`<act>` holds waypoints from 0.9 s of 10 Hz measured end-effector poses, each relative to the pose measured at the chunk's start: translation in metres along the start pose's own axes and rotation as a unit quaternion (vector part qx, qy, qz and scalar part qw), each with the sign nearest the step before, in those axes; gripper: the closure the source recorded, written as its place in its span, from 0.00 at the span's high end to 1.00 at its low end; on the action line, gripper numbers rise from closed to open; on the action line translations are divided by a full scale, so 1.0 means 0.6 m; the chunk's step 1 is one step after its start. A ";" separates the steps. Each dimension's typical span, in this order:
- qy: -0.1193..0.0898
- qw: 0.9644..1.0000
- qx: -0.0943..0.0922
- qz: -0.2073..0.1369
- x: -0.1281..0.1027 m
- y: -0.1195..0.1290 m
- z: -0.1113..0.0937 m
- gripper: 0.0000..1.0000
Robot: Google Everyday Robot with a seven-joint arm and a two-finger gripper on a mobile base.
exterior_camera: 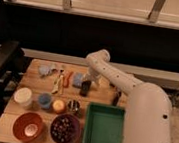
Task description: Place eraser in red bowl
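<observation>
End effector (88, 82) is down at mid-desk (33, 84), directly over the eraser (84, 89) and just right of the blue-grey block (77, 79). I cannot tell whether it is apart or clamped on the eraser. Eraser lies near desk centre, well apart from the red bowl (21, 121), which sits front left, beside the purple bowl (53, 129) of beads, with the green tray (104, 131) further right.

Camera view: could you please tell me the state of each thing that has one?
gripper, low over the eraser
eraser, under the gripper, outside the red bowl
red bowl, upright, holds no eraser
purple bowl, upright, filled with beads
green tray, lying flat beside the purple bowl
</observation>
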 end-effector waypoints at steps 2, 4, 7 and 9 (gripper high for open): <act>-0.008 1.000 0.010 -0.001 -0.007 -0.009 0.003 0.80; -0.017 1.000 0.017 -0.004 -0.013 -0.016 0.008 0.80; -0.030 0.999 0.029 -0.009 -0.023 -0.024 0.015 0.58; -0.038 0.999 0.038 -0.008 -0.030 -0.028 0.017 0.35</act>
